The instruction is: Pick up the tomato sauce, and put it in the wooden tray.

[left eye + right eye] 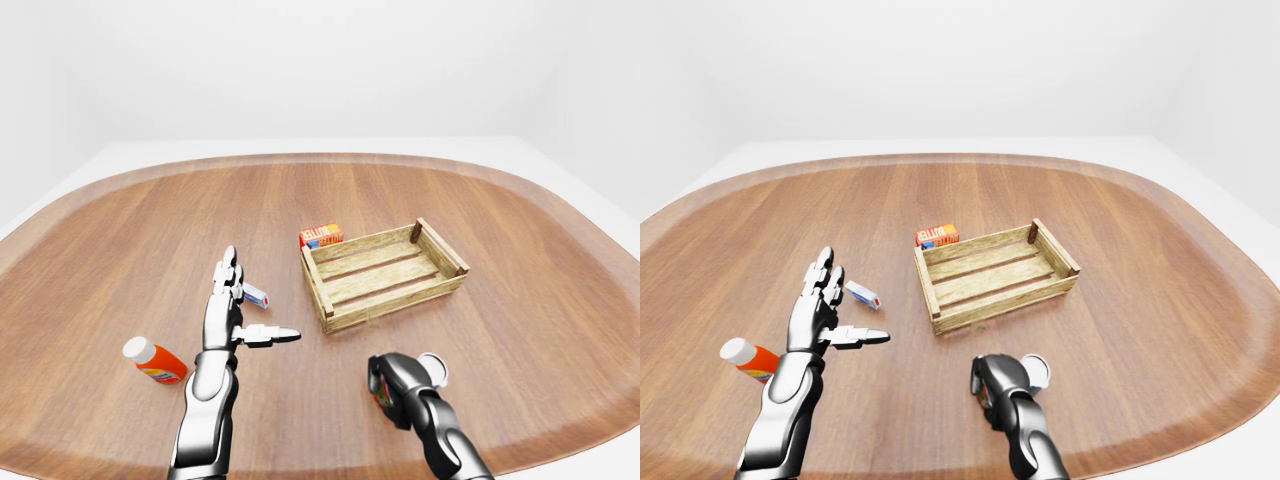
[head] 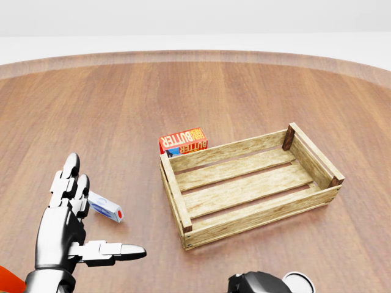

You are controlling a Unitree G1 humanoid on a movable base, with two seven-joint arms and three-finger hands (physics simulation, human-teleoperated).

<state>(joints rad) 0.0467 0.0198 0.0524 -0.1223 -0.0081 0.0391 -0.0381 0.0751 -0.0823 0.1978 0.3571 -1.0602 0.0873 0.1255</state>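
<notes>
The tomato sauce can (image 1: 432, 368), with a white round end and a red label, sits at the bottom of the left-eye view, just below the wooden tray (image 2: 244, 149). My right hand (image 1: 396, 380) is curled round it, fingers closed on its side; only the knuckles (image 2: 259, 282) show in the head view. The tray is empty, a slatted crate lying at a slant right of centre. My left hand (image 2: 91, 229) hovers open at lower left, fingers straight, thumb out, holding nothing.
A red butter box (image 2: 183, 140) touches the tray's upper left corner. A small white and blue box (image 2: 105, 207) lies beside my left fingers. An orange bottle with a white cap (image 1: 157, 363) lies at the left. The round wooden table ends in a raised rim (image 1: 320, 160).
</notes>
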